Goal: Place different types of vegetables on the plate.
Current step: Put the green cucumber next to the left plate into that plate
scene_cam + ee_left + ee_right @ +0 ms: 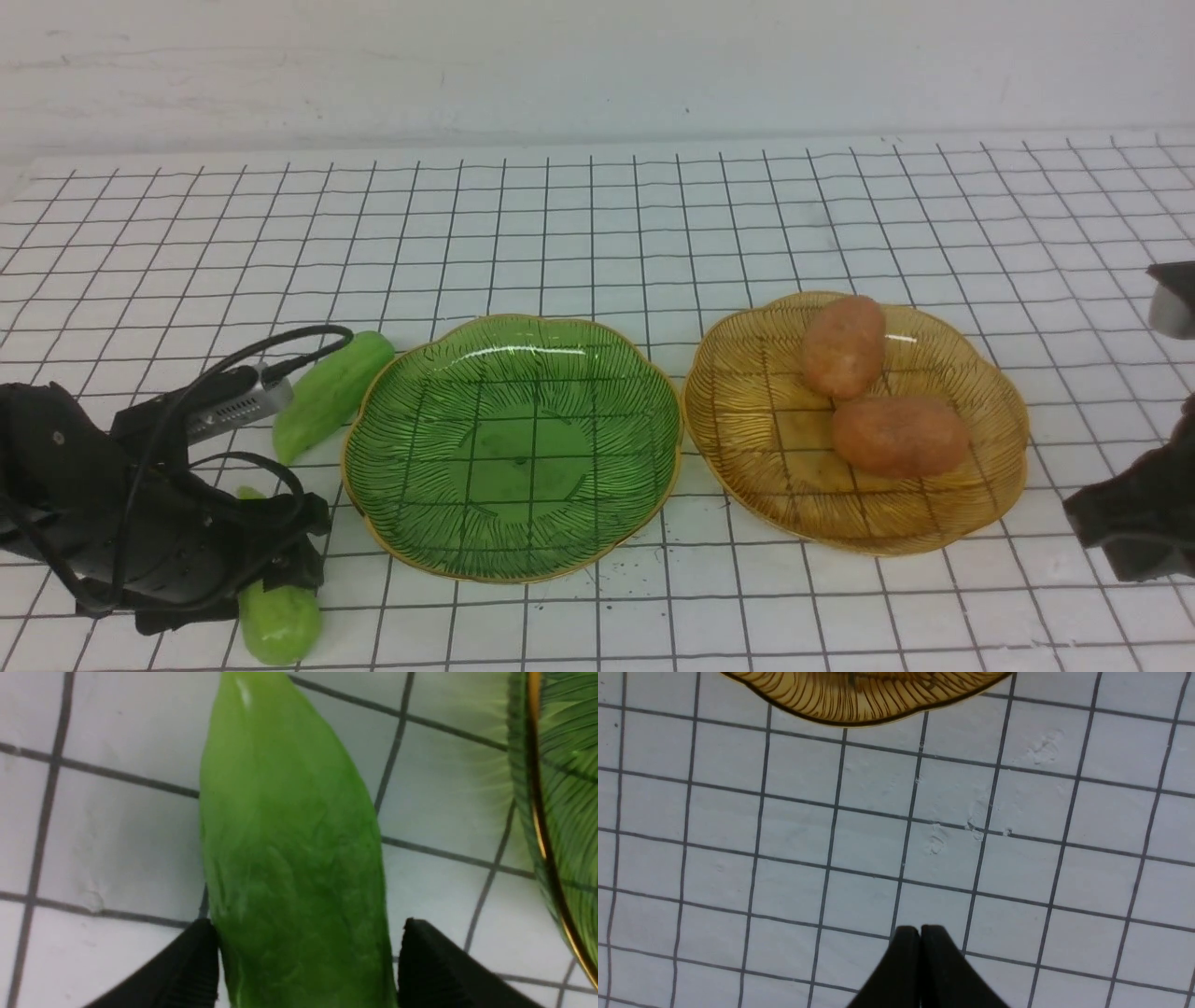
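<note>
1. The left gripper (302, 940) points down over the near cucumber (289, 835) at the table's (597, 215) front-left corner. Its jaws stand open on either side, and no firm hold shows.
2. The jaws span the cucumber's narrow width, likely for a secure pinch.
3. The second cucumber (331, 392) lies against the bare green plate's (509, 322) left rim.
4. Both potatoes (843, 345) rest on the amber plate (747, 495).
5. The right gripper (920, 933) is closed and empty, raised near the right edge, clear of the work.
</note>
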`<state>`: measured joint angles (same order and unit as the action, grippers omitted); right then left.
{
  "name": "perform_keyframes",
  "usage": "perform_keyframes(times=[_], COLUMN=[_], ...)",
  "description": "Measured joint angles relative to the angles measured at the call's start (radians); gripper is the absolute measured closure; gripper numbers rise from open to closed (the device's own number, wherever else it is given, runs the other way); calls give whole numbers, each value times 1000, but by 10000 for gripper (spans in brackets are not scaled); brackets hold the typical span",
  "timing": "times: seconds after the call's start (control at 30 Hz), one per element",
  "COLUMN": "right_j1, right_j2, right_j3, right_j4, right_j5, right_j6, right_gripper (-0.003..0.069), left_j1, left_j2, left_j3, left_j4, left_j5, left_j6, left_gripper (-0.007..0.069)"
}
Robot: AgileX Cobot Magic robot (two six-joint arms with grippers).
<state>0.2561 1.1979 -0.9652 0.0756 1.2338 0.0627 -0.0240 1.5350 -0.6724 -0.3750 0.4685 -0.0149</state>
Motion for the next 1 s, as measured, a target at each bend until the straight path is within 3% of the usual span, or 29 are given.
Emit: perform_keyframes(times=[0.1,0.2,0.3,0.43,0.57,0.7,1.0], right_j1=[0,0,0,0,0,0,0], right_j2=[0,0,0,0,0,0,0], right_j3=[1,1,1,1,1,1,1], right_j4=[0,0,0,-1,-1,-1,55], right_j5=[-5,-6,-6,-7,-17,-32,-4], right_j6=[-8,-11,-11,-12,-12,-12,-14], right_gripper=[673,673,673,673,673,673,673], left_j1=[0,0,0,0,-42,-168,-371], left_j2=[5,1,-40,-114,-155,-94,174], left_j3=[-2,-10,-78,-213,-353,-433,-504], left_j4=[16,70,212,296,262,181,131], left_j5=[-6,14,186,356,421,422,286], left_j6=[0,0,-5,-54,-82,-51,-52], left_gripper=[242,243,243,243,243,243,243])
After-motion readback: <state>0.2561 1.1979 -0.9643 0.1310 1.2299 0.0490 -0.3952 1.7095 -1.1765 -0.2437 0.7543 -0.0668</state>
